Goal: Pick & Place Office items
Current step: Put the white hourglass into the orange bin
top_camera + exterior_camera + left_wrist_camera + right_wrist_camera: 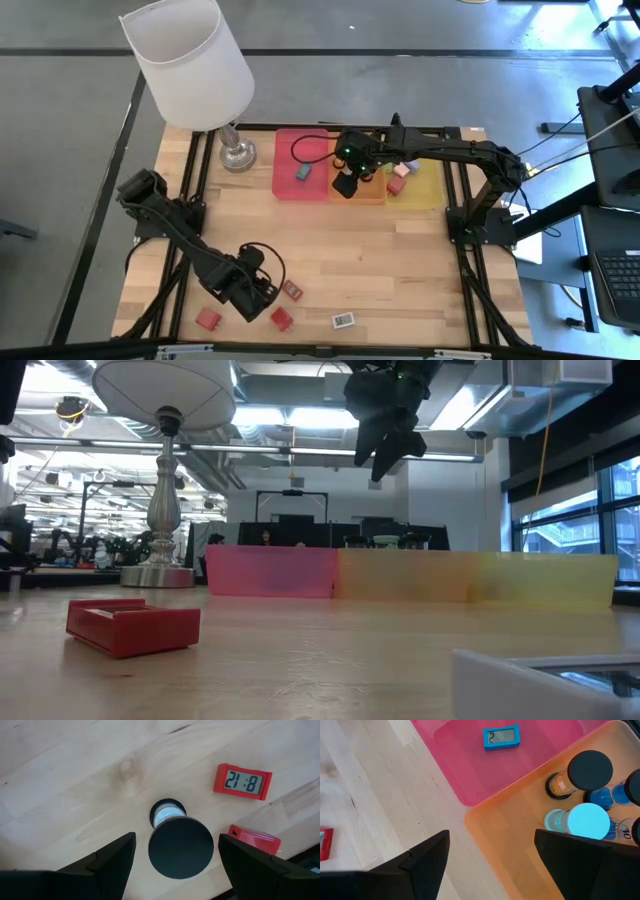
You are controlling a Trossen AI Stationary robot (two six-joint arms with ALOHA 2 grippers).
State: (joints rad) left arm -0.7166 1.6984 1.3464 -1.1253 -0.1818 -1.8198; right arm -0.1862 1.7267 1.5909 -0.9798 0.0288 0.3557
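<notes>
In the left wrist view a black cylinder (pixel 181 847) with a black top and a white band stands upright on the wood. My left gripper (pixel 176 842) is open over it, a finger on each side, apart from it. In the high view that gripper (pixel 260 292) is near the table's front left. My right gripper (pixel 491 837) is open and hangs above the orange tray (pixel 520 845), next to the red tray (pixel 465 765). A teal flat block (pixel 501 736) lies in the red tray. Cylinders (pixel 589 820) stand in the orange tray.
Red flat blocks (pixel 207 318) (pixel 282 318) (pixel 292 290) and a white one (pixel 343 320) lie near the front edge. Small cubes (pixel 398 186) sit in the yellow tray (pixel 430 190). The lamp (pixel 236 155) stands at the far left corner. Bare wood spans the table's middle.
</notes>
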